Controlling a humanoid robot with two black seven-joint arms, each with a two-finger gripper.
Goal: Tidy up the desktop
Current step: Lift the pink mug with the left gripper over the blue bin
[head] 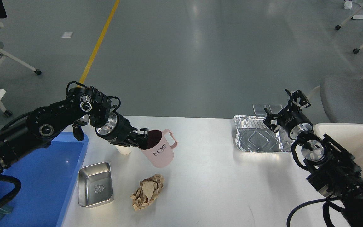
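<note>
The white desktop (206, 176) fills the lower middle of the head view. My left gripper (143, 138) is shut on the rim of a pink mug (160, 151) marked HOME and holds it tilted, its base just above the table. A small white cup (124, 149) stands partly hidden behind the left wrist. A steel rectangular dish (95, 184) and a crumpled brown paper ball (147, 191) lie at the front left. My right gripper (290, 108) is open and empty, raised over the right end of an empty foil tray (257, 138).
A blue plastic tray (43, 179) sits at the left edge under my left arm. A cream-white bin (354, 142) stands at the right edge behind my right arm. Chairs and grey floor lie beyond the table's far edge.
</note>
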